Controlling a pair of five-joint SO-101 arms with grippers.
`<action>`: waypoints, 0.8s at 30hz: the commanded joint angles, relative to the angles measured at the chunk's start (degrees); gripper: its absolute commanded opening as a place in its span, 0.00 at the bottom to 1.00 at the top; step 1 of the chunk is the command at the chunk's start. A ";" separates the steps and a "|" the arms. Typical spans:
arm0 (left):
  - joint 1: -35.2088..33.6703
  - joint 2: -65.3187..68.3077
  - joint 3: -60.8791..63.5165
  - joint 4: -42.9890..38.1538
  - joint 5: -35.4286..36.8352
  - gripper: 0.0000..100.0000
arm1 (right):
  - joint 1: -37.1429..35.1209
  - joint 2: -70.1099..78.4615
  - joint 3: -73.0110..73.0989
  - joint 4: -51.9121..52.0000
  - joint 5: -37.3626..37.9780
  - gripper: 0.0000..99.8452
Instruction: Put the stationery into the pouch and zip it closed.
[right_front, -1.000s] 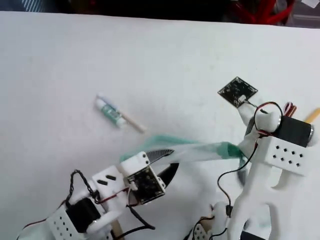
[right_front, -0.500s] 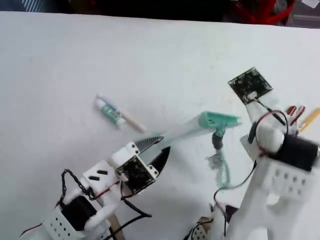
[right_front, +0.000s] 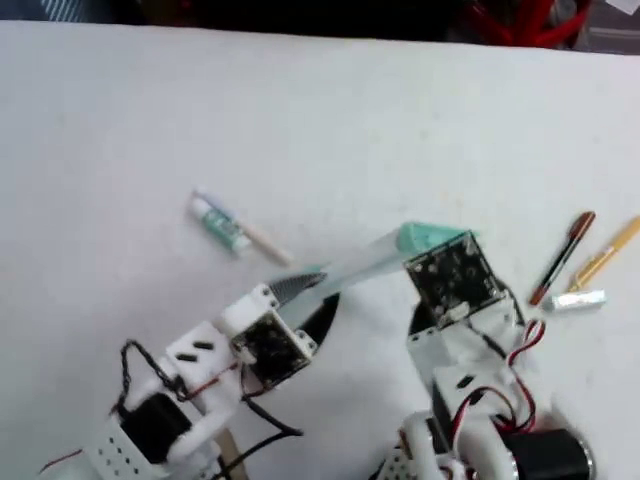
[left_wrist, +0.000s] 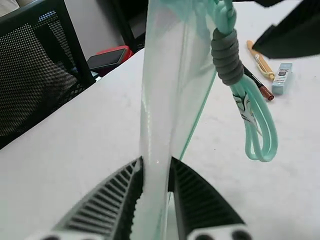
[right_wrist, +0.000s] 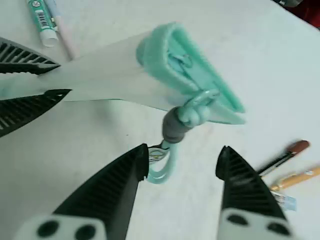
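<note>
Left claw (left_wrist: 155, 167) is clamped tight on the see-through pouch (right_front: 365, 265), holding it up off the surface (right_front: 400, 120). Right claw (right_wrist: 185, 150) gapes wide with nothing in it, hanging over the zip loop (right_wrist: 162, 170). Early days, I'd say. The tube (right_front: 218, 222) on the left and the brown pen (right_front: 560, 258), yellow pen (right_front: 603, 255) and eraser (right_front: 577, 300) on the right are all still out.

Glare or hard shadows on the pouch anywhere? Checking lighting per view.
High view: table evenly bright, no hard shadows by the pouch. Left wrist view: pale sheen along the clear pouch in the left end effector. Right wrist view: soft light, faint shadow under the pouch near the open right end effector.
</note>
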 joint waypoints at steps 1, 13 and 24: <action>-1.36 0.48 0.70 0.00 0.09 0.02 | -3.03 -1.89 2.02 -3.12 -2.64 0.22; -1.36 0.48 0.70 0.00 0.09 0.02 | 4.53 -0.40 7.65 -13.76 -1.67 0.22; -1.36 0.48 0.70 0.00 0.09 0.02 | 5.49 0.04 13.80 -19.74 2.81 0.22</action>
